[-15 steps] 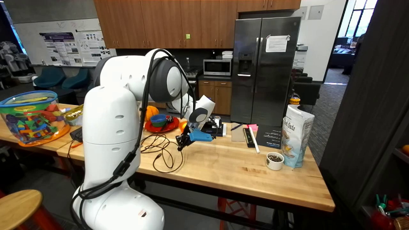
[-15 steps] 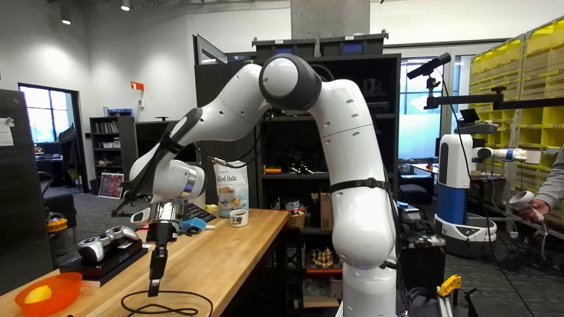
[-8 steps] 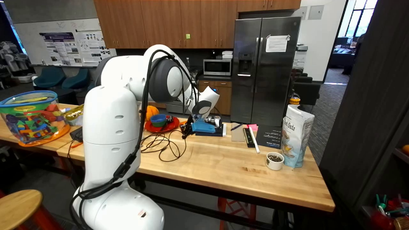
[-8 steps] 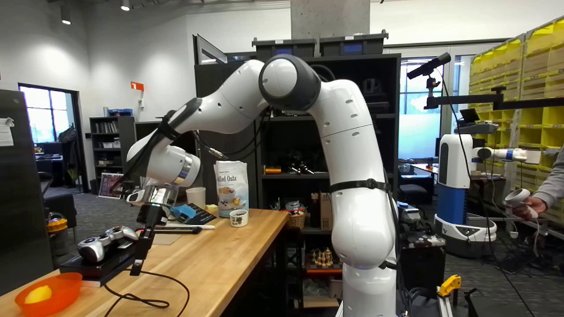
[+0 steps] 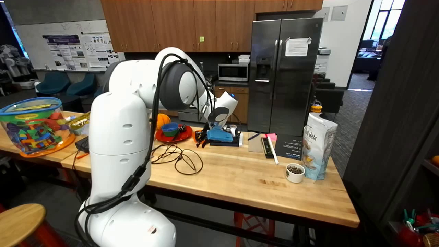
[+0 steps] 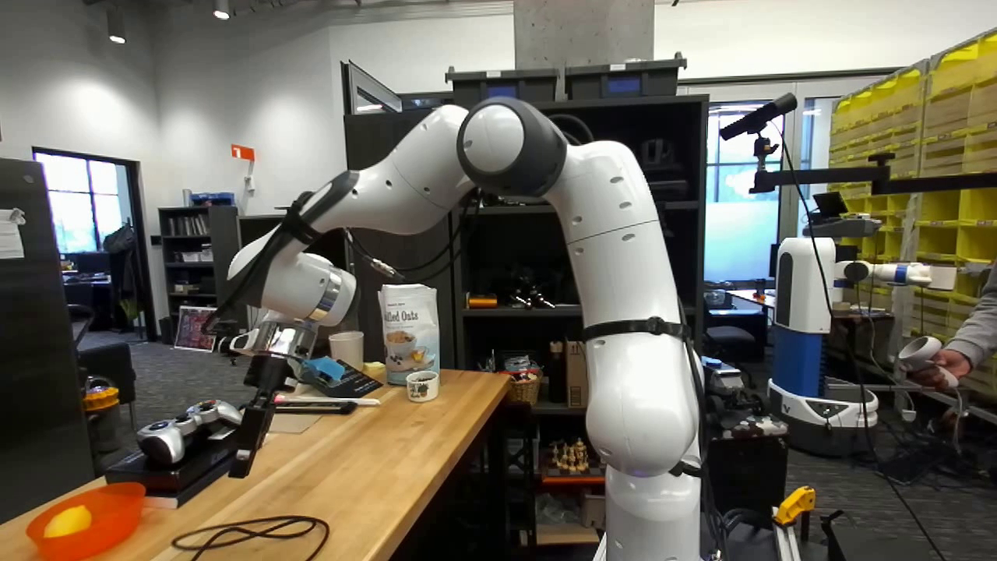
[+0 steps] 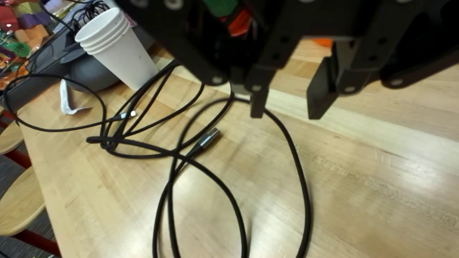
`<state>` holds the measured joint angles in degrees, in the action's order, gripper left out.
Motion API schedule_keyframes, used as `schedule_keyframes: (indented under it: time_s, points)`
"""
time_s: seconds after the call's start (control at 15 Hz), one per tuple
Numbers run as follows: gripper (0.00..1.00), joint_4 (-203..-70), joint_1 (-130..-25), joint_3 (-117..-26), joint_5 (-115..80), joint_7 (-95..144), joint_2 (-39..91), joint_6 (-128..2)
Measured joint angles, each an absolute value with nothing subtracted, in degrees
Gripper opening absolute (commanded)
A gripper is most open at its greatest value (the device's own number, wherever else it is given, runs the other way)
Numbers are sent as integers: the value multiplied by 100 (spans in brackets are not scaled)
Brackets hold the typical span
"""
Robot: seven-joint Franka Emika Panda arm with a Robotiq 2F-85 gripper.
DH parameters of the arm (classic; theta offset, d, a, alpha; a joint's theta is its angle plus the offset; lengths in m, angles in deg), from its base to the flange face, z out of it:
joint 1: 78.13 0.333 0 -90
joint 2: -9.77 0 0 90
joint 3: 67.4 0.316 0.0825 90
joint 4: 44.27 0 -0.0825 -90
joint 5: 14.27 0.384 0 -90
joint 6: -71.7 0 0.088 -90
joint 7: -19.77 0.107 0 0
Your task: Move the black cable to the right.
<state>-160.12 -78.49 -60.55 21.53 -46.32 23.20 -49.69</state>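
Several loops of black cable [image 7: 175, 153] are seen in the wrist view beyond the tool [image 7: 287, 115], whose fingers [image 7: 320, 91] are spread apart. In an exterior view, they are laid on the desk [image 5: 240, 183], near its robot-side edge.

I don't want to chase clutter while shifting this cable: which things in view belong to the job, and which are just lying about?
Belongs to the job:
black cable
gripper, jaws apart

Just lying about:
oats bag
small white bowl
red plate
game controller
orange bowl
stacked white cups
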Motion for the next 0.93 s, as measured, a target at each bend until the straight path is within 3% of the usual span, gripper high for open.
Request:
schedule_keyframes:
  time_s: [0.27, 0.33, 0.93]
  points:
    - [95, -16121, -7943, -6137, 2153, -4659, 2320, -4956]
    - [99, -16158, -7958, -6151, 2153, -4685, 2320, -4953]
    - [100, -16442, -7942, -6125, 2153, -4859, 2320, -4809]
